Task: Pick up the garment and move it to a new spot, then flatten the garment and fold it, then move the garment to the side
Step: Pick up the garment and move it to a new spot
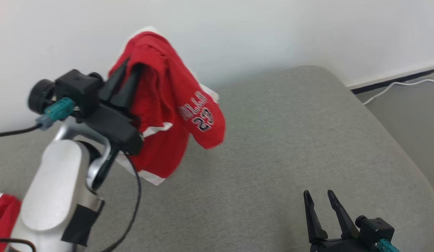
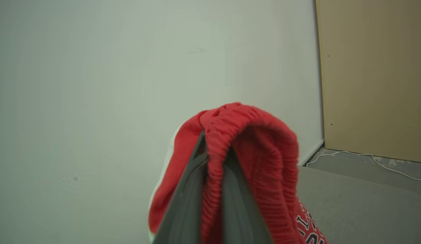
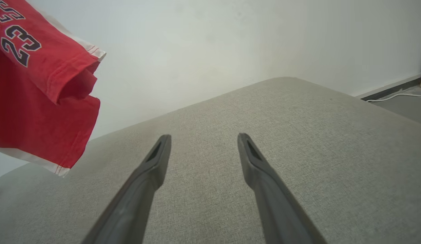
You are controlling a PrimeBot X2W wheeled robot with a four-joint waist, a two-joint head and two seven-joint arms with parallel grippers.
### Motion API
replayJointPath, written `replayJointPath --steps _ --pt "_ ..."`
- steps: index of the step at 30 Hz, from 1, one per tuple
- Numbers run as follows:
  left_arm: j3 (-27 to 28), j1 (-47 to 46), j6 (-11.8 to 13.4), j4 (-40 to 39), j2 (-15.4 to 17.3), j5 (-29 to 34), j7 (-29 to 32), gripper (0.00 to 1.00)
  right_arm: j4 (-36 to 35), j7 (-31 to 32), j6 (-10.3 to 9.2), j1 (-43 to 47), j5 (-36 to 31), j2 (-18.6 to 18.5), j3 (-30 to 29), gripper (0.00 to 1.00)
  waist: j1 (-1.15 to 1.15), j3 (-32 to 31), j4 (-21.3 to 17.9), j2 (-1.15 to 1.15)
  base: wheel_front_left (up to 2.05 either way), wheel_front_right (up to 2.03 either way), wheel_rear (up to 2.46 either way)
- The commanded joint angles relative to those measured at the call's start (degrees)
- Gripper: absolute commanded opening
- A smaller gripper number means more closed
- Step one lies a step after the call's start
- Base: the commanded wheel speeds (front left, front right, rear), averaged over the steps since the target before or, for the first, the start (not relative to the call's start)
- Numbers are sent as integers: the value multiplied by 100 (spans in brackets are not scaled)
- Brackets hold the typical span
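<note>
The left hand [image 1: 132, 67] was clamped tight on the ribbed waistband of the red garment [image 1: 175, 101]. It held the garment up in the air over the left part of the grey cushion [image 1: 290, 140], with the hems hanging clear of the cushion and the "23" print facing right. The right hand [image 1: 318, 193] sat low at the near right, fingers spread wide apart, holding nothing, seemingly just above the cushion. Red cloth [image 1: 3, 217] showed at the near left edge, possibly another garment.
</note>
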Motion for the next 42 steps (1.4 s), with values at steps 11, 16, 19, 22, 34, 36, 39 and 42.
replayJointPath --steps 11,16,19,22,34,36,39,42 --pt "-448 221 67 -88 -729 -498 -101 0 61 -4 4 77 40 -41 51 100 1 -174 -713 0 0 0 0" --pt "-506 503 198 242 -862 -761 -302 0 68 -4 4 9 58 -46 27 100 1 -87 -762 0 0 0 0" --pt "-526 674 197 657 -827 -769 -407 0 73 -4 4 -27 38 -45 8 100 1 -15 -733 0 0 0 0" --pt "-467 764 161 1179 -712 -810 -549 0 68 -4 4 -61 11 -40 -1 100 1 70 -666 0 0 0 0" --pt "-265 877 83 2737 103 -734 -1312 0 103 -4 4 -130 -3 -33 -25 100 1 262 -320 0 0 0 0" --pt "-243 879 70 2907 201 -731 -1408 0 107 -4 4 -146 -3 -40 -7 100 1 275 -251 0 0 0 0" --pt "-217 884 66 3135 273 -769 -1534 0 114 -4 4 -163 -10 -54 5 100 1 293 -146 0 0 0 0" --pt "-252 913 44 3368 293 -752 -1614 0 130 -4 4 -164 7 -86 29 100 1 310 -53 0 0 0 0"
